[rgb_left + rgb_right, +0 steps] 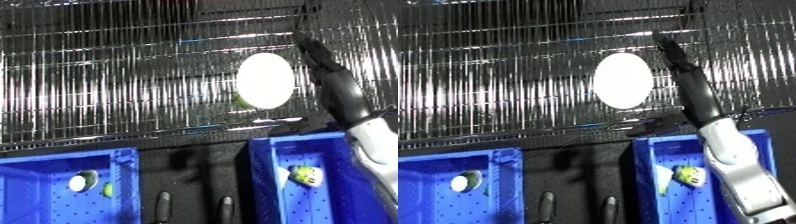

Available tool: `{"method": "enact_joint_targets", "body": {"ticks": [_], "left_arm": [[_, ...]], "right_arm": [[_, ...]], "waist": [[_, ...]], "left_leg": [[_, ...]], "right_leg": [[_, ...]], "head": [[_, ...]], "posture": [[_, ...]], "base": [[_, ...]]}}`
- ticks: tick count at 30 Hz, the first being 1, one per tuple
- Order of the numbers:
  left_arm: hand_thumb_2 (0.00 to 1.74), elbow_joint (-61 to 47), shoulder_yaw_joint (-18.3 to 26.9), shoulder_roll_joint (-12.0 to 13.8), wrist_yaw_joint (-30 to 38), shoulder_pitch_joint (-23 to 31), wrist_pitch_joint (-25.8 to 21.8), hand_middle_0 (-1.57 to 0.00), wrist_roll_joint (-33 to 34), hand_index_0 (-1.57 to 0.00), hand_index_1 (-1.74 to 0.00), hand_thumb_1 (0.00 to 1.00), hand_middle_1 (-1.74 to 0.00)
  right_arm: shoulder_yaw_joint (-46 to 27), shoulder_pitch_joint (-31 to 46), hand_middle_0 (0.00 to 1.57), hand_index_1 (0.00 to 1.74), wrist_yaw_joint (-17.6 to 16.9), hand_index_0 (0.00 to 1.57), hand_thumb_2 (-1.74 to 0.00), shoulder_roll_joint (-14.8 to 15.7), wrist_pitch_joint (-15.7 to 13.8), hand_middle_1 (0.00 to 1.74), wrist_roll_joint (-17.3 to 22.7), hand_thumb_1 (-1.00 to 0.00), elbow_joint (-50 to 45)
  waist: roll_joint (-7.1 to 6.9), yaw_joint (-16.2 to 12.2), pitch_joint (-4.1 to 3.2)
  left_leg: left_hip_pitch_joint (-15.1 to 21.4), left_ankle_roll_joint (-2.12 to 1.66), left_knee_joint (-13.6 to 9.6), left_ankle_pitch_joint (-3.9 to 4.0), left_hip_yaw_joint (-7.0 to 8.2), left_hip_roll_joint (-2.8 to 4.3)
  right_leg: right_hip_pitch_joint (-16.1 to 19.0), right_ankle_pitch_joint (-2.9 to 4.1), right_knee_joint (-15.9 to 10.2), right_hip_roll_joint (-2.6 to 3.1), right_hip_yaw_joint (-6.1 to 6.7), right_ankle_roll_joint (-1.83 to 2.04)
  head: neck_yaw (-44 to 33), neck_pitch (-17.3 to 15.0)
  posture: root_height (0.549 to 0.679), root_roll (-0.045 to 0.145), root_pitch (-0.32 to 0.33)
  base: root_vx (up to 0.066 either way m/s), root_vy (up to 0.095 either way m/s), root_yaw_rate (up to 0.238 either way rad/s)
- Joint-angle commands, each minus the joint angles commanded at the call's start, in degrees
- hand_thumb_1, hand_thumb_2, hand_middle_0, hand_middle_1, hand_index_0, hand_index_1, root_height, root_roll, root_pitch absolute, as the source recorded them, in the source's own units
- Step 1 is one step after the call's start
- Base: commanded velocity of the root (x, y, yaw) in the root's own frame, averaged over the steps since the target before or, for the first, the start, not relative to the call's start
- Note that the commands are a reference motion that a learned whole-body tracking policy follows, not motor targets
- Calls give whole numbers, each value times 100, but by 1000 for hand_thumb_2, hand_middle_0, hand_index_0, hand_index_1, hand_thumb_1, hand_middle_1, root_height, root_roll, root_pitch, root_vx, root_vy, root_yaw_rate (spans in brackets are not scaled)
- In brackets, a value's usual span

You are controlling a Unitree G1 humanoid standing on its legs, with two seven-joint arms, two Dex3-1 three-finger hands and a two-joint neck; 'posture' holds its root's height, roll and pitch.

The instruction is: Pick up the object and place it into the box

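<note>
Left eye view: the right hand (336, 82) is raised over the wire shelf (107, 85), fingers straight and extended, just right of a white oval object (265, 80) with a green edge. The hand holds nothing.

Right eye view: the right blue bin (651, 175) contains one small green-and-white item (691, 176) and a mostly white one; the left blue bin (500, 175) contains another (466, 181).
</note>
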Motion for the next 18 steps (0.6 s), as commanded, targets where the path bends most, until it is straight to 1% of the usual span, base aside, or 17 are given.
{"method": "enact_joint_targets", "body": {"ticks": [4,10,18], "left_arm": [[0,-100,-58,-29,15,38,8,0,-39,0,0,0,0],[0,-247,-117,-61,50,99,30,0,-70,0,0,0,0],[0,-295,-142,-72,15,159,4,0,-103,0,0,0,0]], "right_arm": [[42,-131,0,0,24,0,0,91,-4,0,52,0,62],[72,-354,471,522,57,471,-522,215,-16,522,80,-300,145],[116,-527,1099,1218,62,1099,-1218,292,19,1218,169,-700,247]], "waist": [[31,44,0],[92,120,0],[146,169,0]], "left_leg": [[-17,-1,-14,11,-4,-14],[-72,3,-31,33,-18,-43],[-121,10,-43,47,-16,-72]], "right_leg": [[-15,9,-14,-13,-9,-2],[-71,23,-13,-37,-32,-2],[-134,24,3,-56,-32,-8]], "head": [[115,124],[316,311],[378,412]], "posture": [[635,67,118],[635,69,124],[634,71,131]], "base": [[8,17,21],[1,17,37],[-1,21,20]]}}
